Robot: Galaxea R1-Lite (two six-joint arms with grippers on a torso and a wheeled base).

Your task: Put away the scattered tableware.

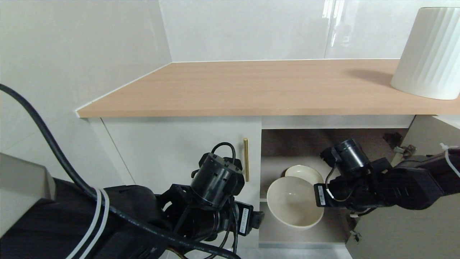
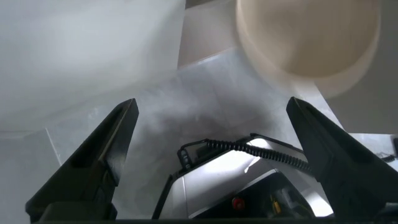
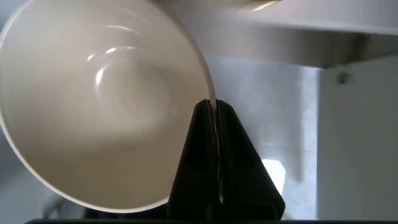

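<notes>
Noted a wooden countertop (image 1: 251, 86) spanning the top of the unit, carrying a ribbed white container (image 1: 429, 54) at its right end.

Found a white base cabinet (image 1: 172, 151) beneath, left door closed, right door (image 1: 413, 223) swung open to expose the compartment and its inner shelf (image 1: 273, 169).

Located the task's item in hand, a large cream bowl (image 1: 293, 203), at the mouth of the open compartment, about level with the shelf. Seen tipped, opening turned up toward the head camera, and apparently clear of the cabinet floor. Confirmed as well from the left wrist camera, above and beyond that arm's fingers (image 2: 308, 37).

Recorded a smaller cream dish (image 1: 304, 172) on the shelf inside, just behind the large bowl's upper rim. Cannot tell whether the two touch.

Found the right gripper (image 3: 214, 118) clamped on the large bowl's rim, one finger inside the wall and one outside, with no gap visible.

Found the left gripper (image 2: 211, 106) spread wide and carrying nothing, low in front of the closed door, near the brass handle (image 1: 246, 160).

Judged progress: one piece stowed on the shelf, a second at the opening but not yet set down or released. Left to do: seat the bowl, release it, withdraw, and presumably close the door. Unable to say whether more tableware lies elsewhere.
</notes>
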